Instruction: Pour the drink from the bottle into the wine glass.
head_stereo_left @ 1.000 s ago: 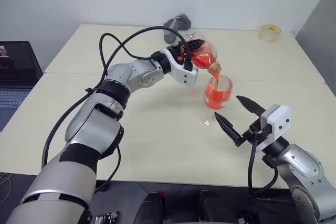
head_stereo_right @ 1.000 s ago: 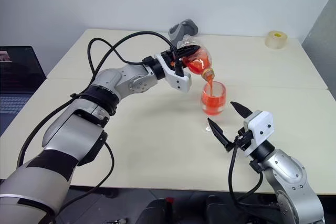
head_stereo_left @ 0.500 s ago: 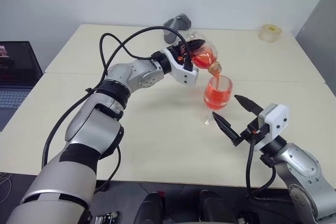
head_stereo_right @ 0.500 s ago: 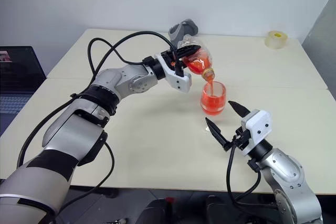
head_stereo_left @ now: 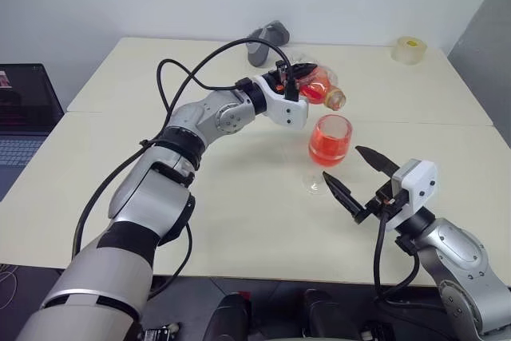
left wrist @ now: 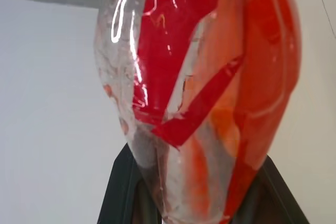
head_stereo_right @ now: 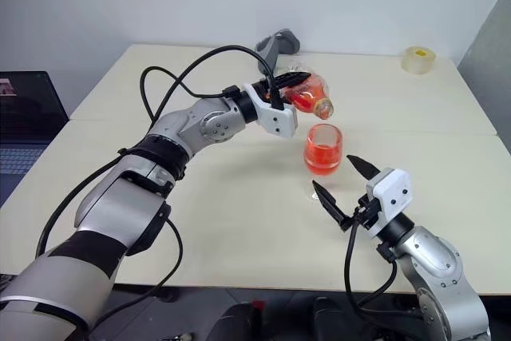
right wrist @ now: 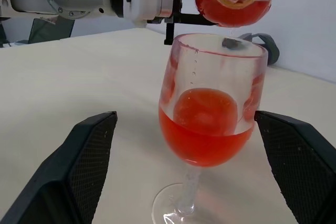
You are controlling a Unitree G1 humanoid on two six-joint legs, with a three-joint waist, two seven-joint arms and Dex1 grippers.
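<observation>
1. Our left hand (head_stereo_left: 297,85), clamped on the bottle (head_stereo_left: 319,89), has rolled it back; the stream has stopped.
2. The wine glass (head_stereo_left: 329,143) stands on the worktop (head_stereo_left: 239,197), about half full of drink (right wrist: 206,129).
3. Our right hand (head_stereo_left: 356,180) waits wide open, empty, beside the stem; pouring looks nearly done.

Bottle: you see the bottle (head_stereo_left: 319,88) lying nearly level in the left gripper (head_stereo_left: 294,85), its open mouth just above the wine glass (head_stereo_left: 327,149).
Drink: the red drink (head_stereo_left: 328,146) fills the lower bowl.
Right gripper: your right gripper (head_stereo_left: 356,181) stands wide apart beside the glass's foot.
Table: the table (head_stereo_left: 239,221) carries a tape roll (head_stereo_left: 409,49) at the far corner.
</observation>
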